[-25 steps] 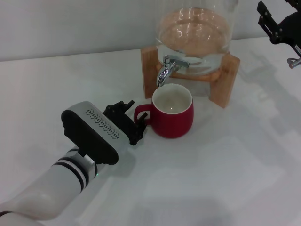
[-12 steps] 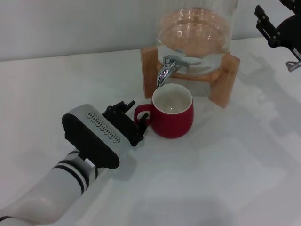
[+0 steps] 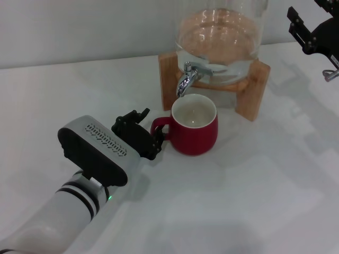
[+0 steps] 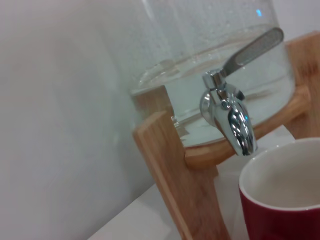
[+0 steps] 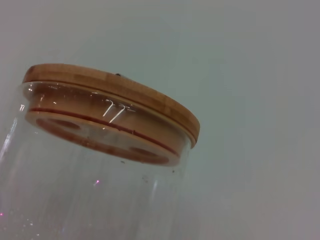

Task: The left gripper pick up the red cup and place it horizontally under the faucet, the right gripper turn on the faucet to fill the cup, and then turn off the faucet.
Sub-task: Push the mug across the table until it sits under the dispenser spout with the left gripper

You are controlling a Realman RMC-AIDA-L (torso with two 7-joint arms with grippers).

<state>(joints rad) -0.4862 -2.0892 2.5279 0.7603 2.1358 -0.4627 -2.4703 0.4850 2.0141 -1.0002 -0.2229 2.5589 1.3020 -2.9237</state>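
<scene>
**Red mug under the spout, left claw beside its handle**

The left gripper (image 3: 147, 135) — a short black claw on a white-grey cylindrical arm with a black rectangular block beside a light-grey face bearing a dotted mark — reaches in low from the near left, angled up toward the rounded glossy red ceramic cup (image 3: 194, 125). Its fingers sit spread on either side of the cup's red loop handle, released rather than pinching; whether a fingertip brushes the handle I cannot tell. The cup stands upright on the white table (image 3: 254, 190), its white inside open to the ceiling, directly below the small chrome faucet (image 3: 185, 78) with its down-curved spout.

The right gripper (image 3: 312, 32), black with a long dark body, hangs high at the far right, well apart from the faucet and partly cut off by the frame edge. Its fingers seem parted, gripping nothing.

The clear glass jar (image 3: 220, 37) in its wooden stand (image 3: 251, 92) loses its top to the head view. The right wrist view supplies it — a round wooden lid (image 5: 112, 107) on the glass. The left wrist view shows the faucet (image 4: 232, 120) close, its lever handle slanting up and away, and the cup's rim (image 4: 282, 187) just below the spout, apart from it; neither wrist view shows any fingers.
</scene>
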